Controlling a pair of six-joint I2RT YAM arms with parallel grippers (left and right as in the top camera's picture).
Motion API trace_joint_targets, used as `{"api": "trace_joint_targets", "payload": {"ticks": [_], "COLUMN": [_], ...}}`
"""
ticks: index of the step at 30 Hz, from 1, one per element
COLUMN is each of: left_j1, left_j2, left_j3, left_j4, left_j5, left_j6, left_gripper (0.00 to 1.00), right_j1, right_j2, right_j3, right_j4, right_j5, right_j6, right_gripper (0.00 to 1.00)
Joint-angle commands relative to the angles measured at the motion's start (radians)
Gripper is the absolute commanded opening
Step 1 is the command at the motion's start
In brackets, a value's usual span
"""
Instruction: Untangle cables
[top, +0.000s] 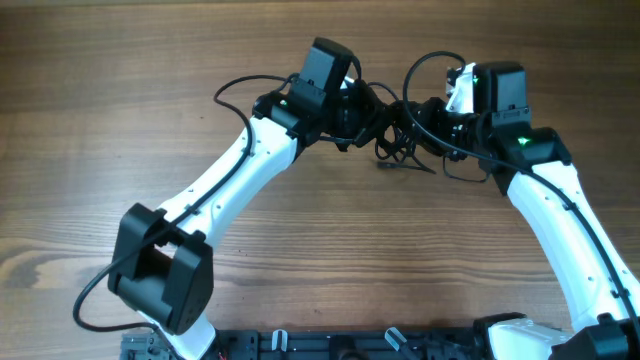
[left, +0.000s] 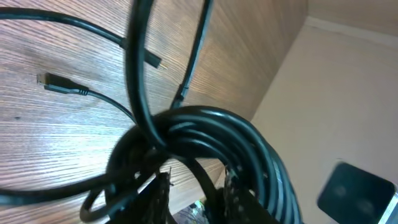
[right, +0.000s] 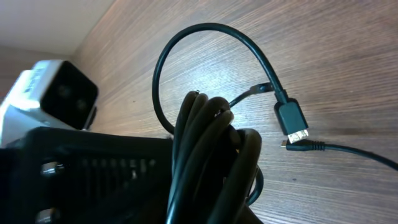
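Note:
The cables (top: 400, 140) are a bundle of thin black cords hanging between my two grippers at the back middle of the wooden table. In the left wrist view the coil (left: 205, 124) fills the foreground. My left gripper (left: 196, 196) has its fingers (left: 160, 199) apart, with one strand running through the gap and wood showing beside it. Loose plug ends (left: 59, 84) hang above the table. My right gripper (right: 249, 205) is partly open around the bundle (right: 211, 143), its fingers hidden behind the cords. A flat plug (right: 291, 119) arcs out from that bundle. From above, my left gripper (top: 370, 115) and right gripper (top: 428, 120) nearly touch.
The white camera housing (right: 56, 93) of the other arm sits close at the left of the right wrist view. The table's far edge (left: 292, 37) is well behind the bundle. A black rail (top: 350, 345) runs along the front edge between the arm bases.

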Motion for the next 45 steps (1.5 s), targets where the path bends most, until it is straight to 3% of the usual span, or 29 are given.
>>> {"api": "trace_joint_targets", "payload": {"ticks": [1, 8, 15, 26, 35, 40, 45], "left_j1": [-0.022, 0.000, 0.069, 0.248, 0.352, 0.405, 0.456], "left_j2": [0.015, 0.015, 0.014, 0.007, -0.089, -0.209, -0.282], "left_j3": [0.010, 0.010, 0.010, 0.010, 0.010, 0.010, 0.010], "left_j4": [0.023, 0.045, 0.045, 0.038, 0.120, 0.246, 0.469], "left_j5": [0.022, 0.063, 0.167, 0.475, 0.556, 0.567, 0.591], "left_j6": [0.000, -0.035, 0.047, 0.213, 0.213, 0.124, -0.171], "left_gripper": [0.26, 0.04, 0.04, 0.04, 0.04, 0.04, 0.04], "right_j1": [0.004, 0.004, 0.004, 0.003, 0.003, 0.003, 0.003], "right_j2": [-0.004, -0.004, 0.005, 0.070, 0.071, 0.088, 0.102], "right_j3": [0.011, 0.011, 0.011, 0.001, 0.001, 0.001, 0.000], "right_j4": [0.020, 0.020, -0.035, -0.042, -0.059, -0.060, -0.062], "right_j5": [-0.024, -0.022, 0.084, 0.117, 0.139, 0.138, 0.138], "right_j6": [-0.017, -0.018, 0.008, 0.008, 0.008, 0.008, 0.008], "right_gripper": [0.21, 0.21, 0.20, 0.17, 0.17, 0.17, 0.16]}}
